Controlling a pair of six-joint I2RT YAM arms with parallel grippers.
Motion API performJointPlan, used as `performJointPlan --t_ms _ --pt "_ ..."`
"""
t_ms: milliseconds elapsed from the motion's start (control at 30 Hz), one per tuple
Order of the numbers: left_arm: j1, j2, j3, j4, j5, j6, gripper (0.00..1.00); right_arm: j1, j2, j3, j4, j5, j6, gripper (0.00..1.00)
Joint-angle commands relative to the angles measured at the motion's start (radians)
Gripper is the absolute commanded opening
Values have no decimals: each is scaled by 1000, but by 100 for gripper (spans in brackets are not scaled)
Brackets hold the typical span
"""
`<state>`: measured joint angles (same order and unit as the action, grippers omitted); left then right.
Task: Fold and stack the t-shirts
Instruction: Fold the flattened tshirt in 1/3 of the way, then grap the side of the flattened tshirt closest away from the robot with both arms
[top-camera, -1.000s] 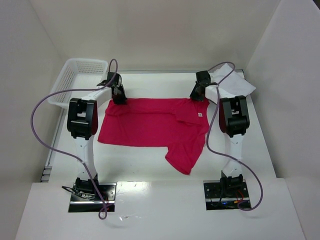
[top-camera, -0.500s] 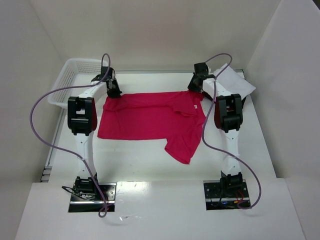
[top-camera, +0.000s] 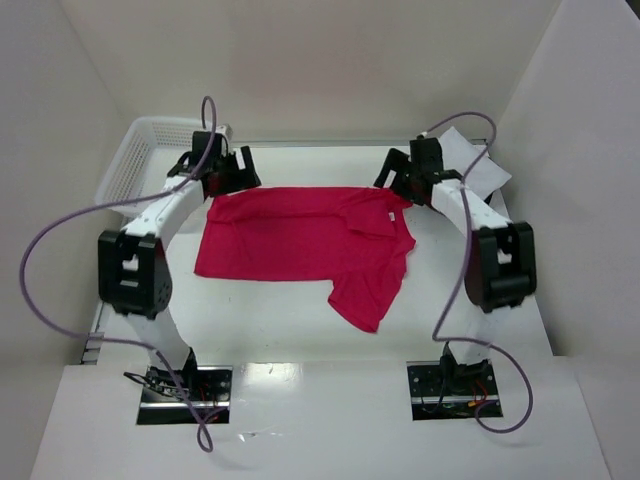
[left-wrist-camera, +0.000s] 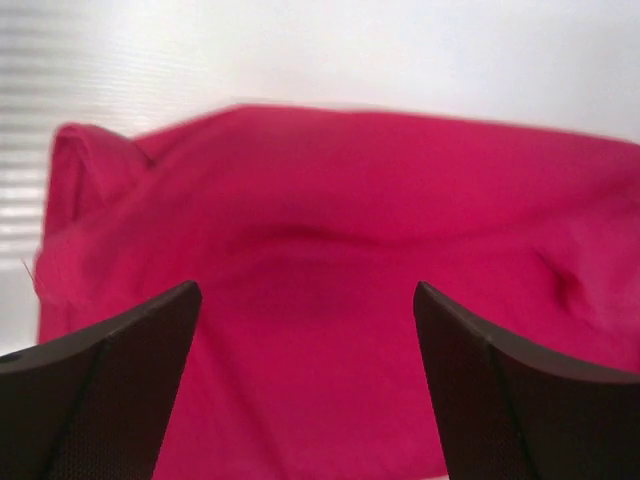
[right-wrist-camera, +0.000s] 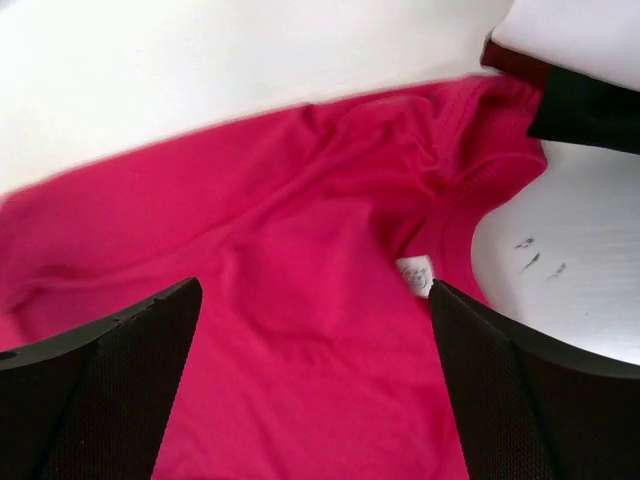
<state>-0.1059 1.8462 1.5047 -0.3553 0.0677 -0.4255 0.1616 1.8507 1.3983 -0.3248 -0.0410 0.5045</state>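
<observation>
The crimson red t-shirt (top-camera: 300, 240) lies spread across the middle of the table, one sleeve hanging toward the near edge. Its neck label (right-wrist-camera: 415, 275) faces up. My left gripper (top-camera: 236, 172) hovers open above the shirt's far left corner, with only red cloth (left-wrist-camera: 320, 300) under its wide jaws. My right gripper (top-camera: 398, 180) is open over the collar end (right-wrist-camera: 315, 285) and holds nothing. A white t-shirt (top-camera: 470, 165) sits at the back right. Beneath it shows a dark maroon-black t-shirt (right-wrist-camera: 580, 105).
A white mesh basket (top-camera: 150, 150) stands at the back left, just behind my left arm. White walls close in the table on three sides. Purple cables loop out from both arms.
Both grippers have opened and let go of the red t-shirt's far edge, which now lies flat. Both arms' elbows have swung outward toward the sides.
</observation>
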Motion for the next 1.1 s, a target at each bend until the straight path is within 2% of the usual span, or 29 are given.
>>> performJointPlan --t_ms 0,100,267,400,567,667,767,1067 --pt "-15 -181 -159 79 17 -42 96 10 -222 -143 87 -13 -14 100" --pt "-15 -292 -327 79 -42 -111 99 10 -354 -250 70 0 12 100" --pt "-15 -442 -541 79 -140 -261 99 62 -554 -470 109 -48 147 100" --pt "38 -576 -681 90 -152 -354 99 177 -669 -651 99 15 238 100" --pt "78 -714 -790 124 -189 -438 99 332 -745 -763 23 89 368 100" --pt "106 -735 -814 124 -226 -457 99 429 -755 -798 -17 130 468 95" --pt "147 -725 -825 133 -217 -457 99 504 -792 -844 -28 155 552 95" --pt "169 -608 -816 154 -198 -457 99 567 -890 -883 -212 144 631 86"
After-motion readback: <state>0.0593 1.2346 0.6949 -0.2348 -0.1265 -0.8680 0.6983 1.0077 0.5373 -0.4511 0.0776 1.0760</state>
